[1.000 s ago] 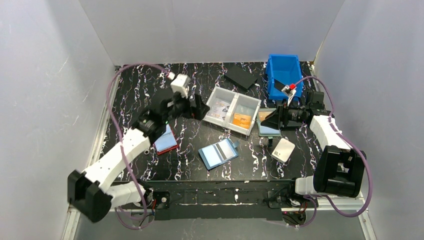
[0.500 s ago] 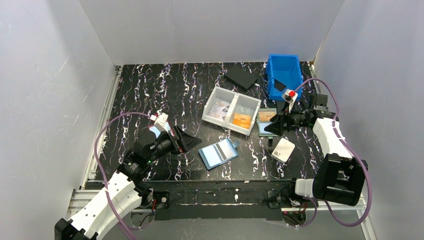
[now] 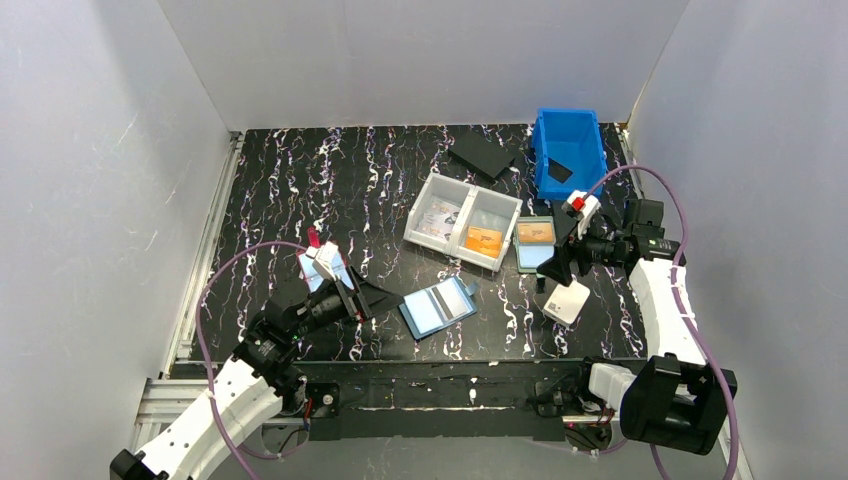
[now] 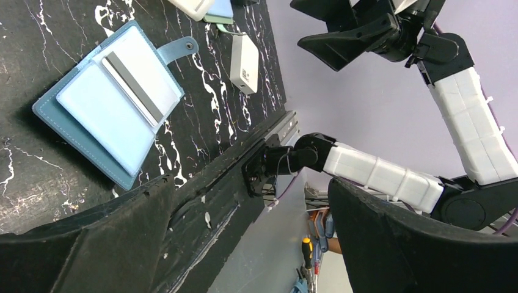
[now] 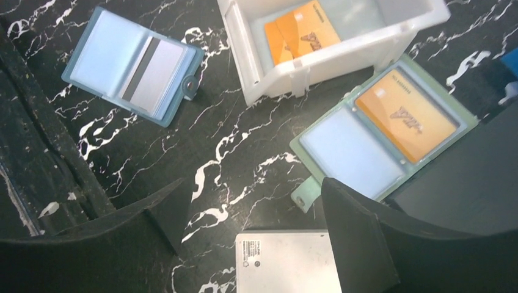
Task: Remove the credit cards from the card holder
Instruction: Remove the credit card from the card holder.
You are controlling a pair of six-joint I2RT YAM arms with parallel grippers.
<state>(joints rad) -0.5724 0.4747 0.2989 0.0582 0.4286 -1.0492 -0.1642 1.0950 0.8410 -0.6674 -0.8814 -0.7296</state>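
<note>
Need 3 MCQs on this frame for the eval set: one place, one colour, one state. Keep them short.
1. Where does the card holder lie?
A) on the table, nearer the arms than the white tray
B) inside the white tray
C) stacked on another holder

2. What colour is the card in the teal holder?
A) green
B) orange
C) black

3. How is the card holder?
A) folded shut
B) open flat
C) standing on edge

Answers:
1 A: the top view shows it on the black surface, apart from the tray.
2 B: the orange card fills one panel.
3 B: both panels lie spread, with a dark-striped card showing on one.
</note>
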